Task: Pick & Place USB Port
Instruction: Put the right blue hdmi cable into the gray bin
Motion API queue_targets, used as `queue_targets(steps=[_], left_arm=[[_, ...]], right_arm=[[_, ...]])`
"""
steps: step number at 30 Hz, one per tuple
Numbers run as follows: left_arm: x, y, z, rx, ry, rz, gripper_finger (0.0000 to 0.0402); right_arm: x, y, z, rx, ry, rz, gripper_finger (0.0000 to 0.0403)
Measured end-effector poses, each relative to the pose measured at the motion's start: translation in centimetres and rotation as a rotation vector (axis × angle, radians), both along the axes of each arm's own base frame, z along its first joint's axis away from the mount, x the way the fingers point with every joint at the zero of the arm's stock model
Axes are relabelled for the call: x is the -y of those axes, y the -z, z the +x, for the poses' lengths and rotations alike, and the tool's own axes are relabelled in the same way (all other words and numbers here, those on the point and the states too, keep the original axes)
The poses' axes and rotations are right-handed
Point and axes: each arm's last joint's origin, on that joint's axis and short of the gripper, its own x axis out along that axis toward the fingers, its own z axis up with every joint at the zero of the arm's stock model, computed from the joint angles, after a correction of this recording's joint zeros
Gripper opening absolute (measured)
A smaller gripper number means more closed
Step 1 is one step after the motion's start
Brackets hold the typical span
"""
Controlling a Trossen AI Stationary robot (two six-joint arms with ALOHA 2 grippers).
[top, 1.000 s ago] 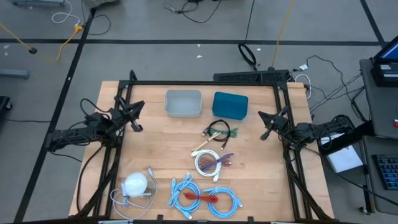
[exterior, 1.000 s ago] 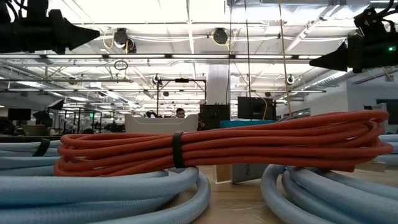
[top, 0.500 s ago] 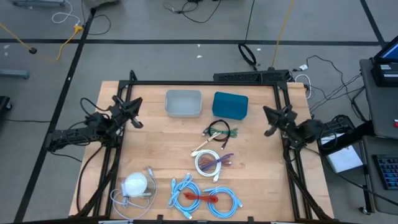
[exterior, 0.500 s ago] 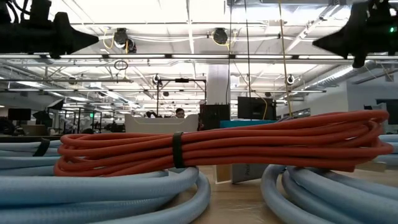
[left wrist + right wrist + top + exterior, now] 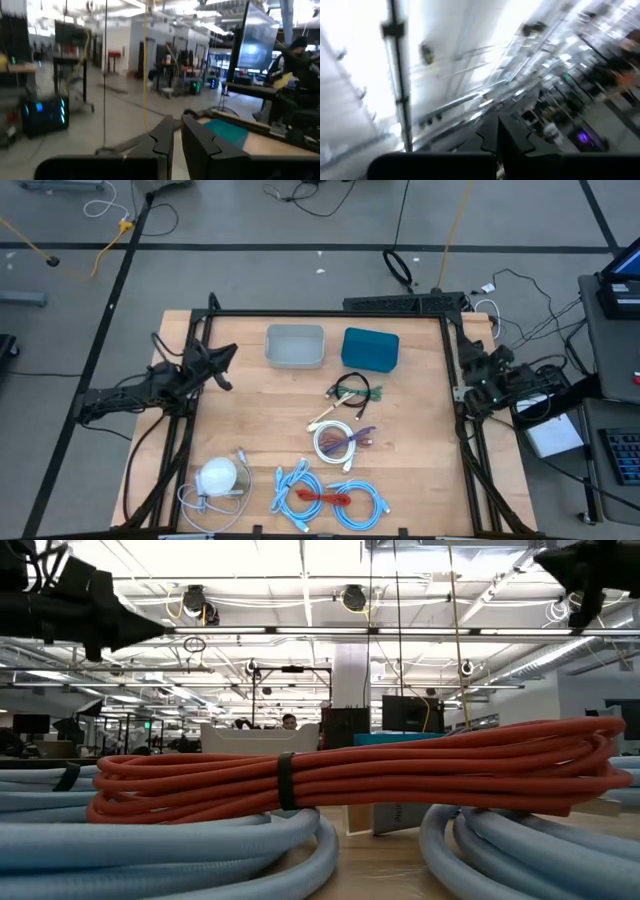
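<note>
Several cable bundles lie flat on the wooden table: a black-and-green one [image 5: 350,390], a white one [image 5: 328,416], a white coil with purple ends [image 5: 336,442], and light-blue coils around a red one [image 5: 325,498]. The red coil [image 5: 330,775] fills the low view. A white round device [image 5: 218,477] with its cord rests near the front left. My left gripper [image 5: 228,365] [image 5: 177,122] hovers shut over the table's left edge. My right gripper [image 5: 478,368] [image 5: 497,122] is shut at the right edge and tipped toward the ceiling. Neither is close to any cable.
A grey bin [image 5: 295,345] and a teal bin [image 5: 370,348] stand side by side at the table's far edge. A black frame [image 5: 330,314] runs around the table top. Bare wood lies between the left gripper and the cables.
My right gripper has drawn back toward the table's right edge, risen and tipped upward. My left gripper has dipped slightly and stayed over the left edge. The cables and bins have not moved.
</note>
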Motion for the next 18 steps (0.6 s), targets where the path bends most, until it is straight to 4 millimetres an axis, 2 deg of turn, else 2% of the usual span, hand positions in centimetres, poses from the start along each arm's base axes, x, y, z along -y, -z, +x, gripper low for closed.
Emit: queue_targets(steps=[2,5,7,9,14,18], left_arm=[[0.0,0.0,0.0,0.025,0.011,-0.035,0.0037],[0.1,-0.5,0.0,0.088,0.055,-0.035,0.0037],[0.2,-1.2,-0.2,0.120,0.087,-0.001,0.0037],[0.4,-2.5,-0.5,0.129,0.111,0.057,0.0037],[0.5,-5.4,-1.2,0.029,0.090,0.192,0.0037],[0.0,-5.6,-0.8,-0.190,-0.064,0.168,0.0037]], right_arm=[[-0.5,0.5,1.4,-0.199,-0.002,-0.107,0.0000],[-0.9,-0.7,3.0,-0.456,0.008,-0.166,0.0000],[-1.2,-1.5,4.3,-0.581,0.036,-0.174,0.0000],[-1.6,-1.1,6.1,-0.709,0.041,-0.215,0.0000],[-2.5,-0.9,9.9,-0.903,0.116,-0.363,0.0000],[-2.0,0.9,12.7,-0.958,0.164,-0.332,0.0000]])
